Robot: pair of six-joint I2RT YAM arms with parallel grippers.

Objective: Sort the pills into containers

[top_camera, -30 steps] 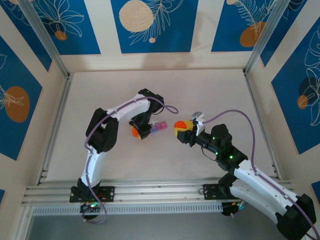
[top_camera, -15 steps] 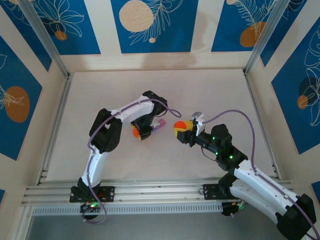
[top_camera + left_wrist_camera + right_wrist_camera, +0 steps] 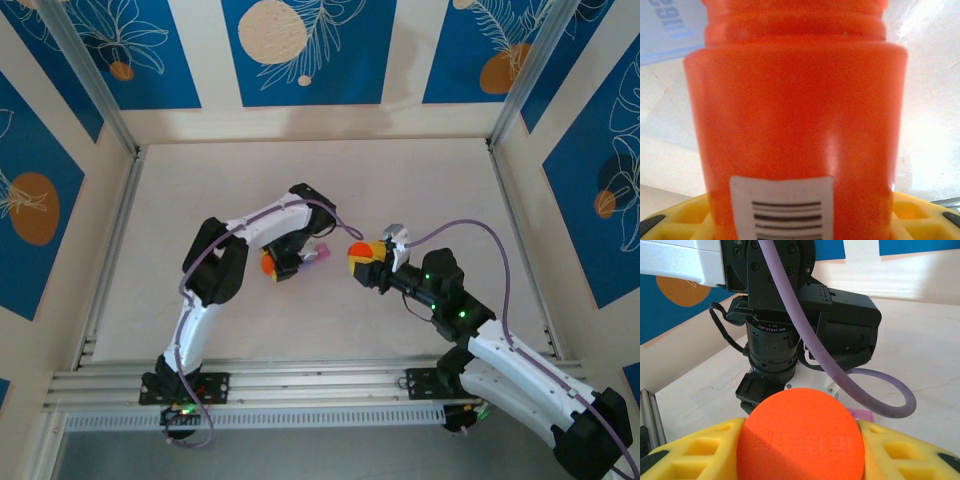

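My left gripper is shut on an orange bottle with a barcode label. The bottle's neck points away from the wrist camera, and the yellow fingers press on its sides. Just past the neck lies the blue end of the containers. The pink end of the containers sticks out beside the left wrist on the table. My right gripper hovers to the right of it, shut on the round orange cap between yellow fingers. The pills are out of view.
The left arm's forearm and purple cable stand close in front of the right gripper. Low walls ring the pale table, and an aluminium rail runs along the near edge.
The left arm has swung its elbow to the right and turned its wrist over the containers, so less of the pink end shows. The right arm holds still with the cap.
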